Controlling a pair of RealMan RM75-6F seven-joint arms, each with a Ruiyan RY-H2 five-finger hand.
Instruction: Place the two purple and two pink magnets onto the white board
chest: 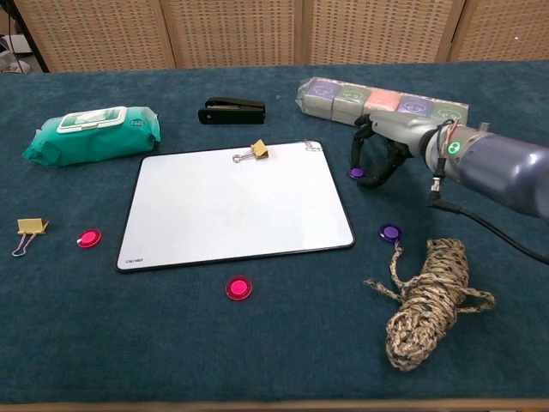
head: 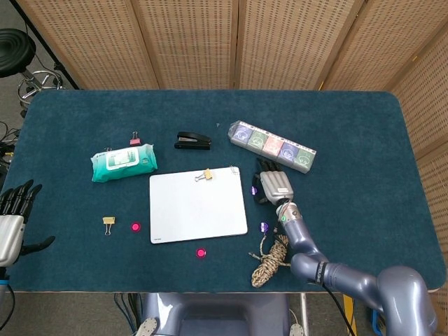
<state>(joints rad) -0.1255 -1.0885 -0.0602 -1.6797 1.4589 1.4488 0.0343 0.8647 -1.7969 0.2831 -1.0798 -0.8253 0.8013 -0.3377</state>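
1. In the head view, the right hand (head: 271, 186) hovered just right of the white board (head: 198, 206), fingers curled downward over a purple magnet (head: 253, 191) on the blue table (head: 350, 140); whether the fingers touched it could not be told.
2. The second purple magnet (head: 264, 227) lay near the coiled rope (head: 269, 260). One pink magnet (head: 136, 227) sat left of the board beside a yellow binder clip (head: 108, 222), and the other pink magnet (head: 201, 253) lay below the board's front edge.
3. The left hand (head: 12, 217) rested at the table's left edge, fingers spread, holding nothing.
4. In the chest view, the right hand (chest: 383, 146) arched over the purple magnet (chest: 357, 172), fingertips (chest: 374, 181) pointing down on either side of it, not yet closed on it.
5. The board (chest: 236, 206) carried only a gold binder clip (chest: 255, 151) at its top edge and a small silver clip at its top-right corner. A black stapler (chest: 232, 110), a green wipes pack (chest: 93, 133) and a row of boxed items (chest: 377, 98) lay behind it.
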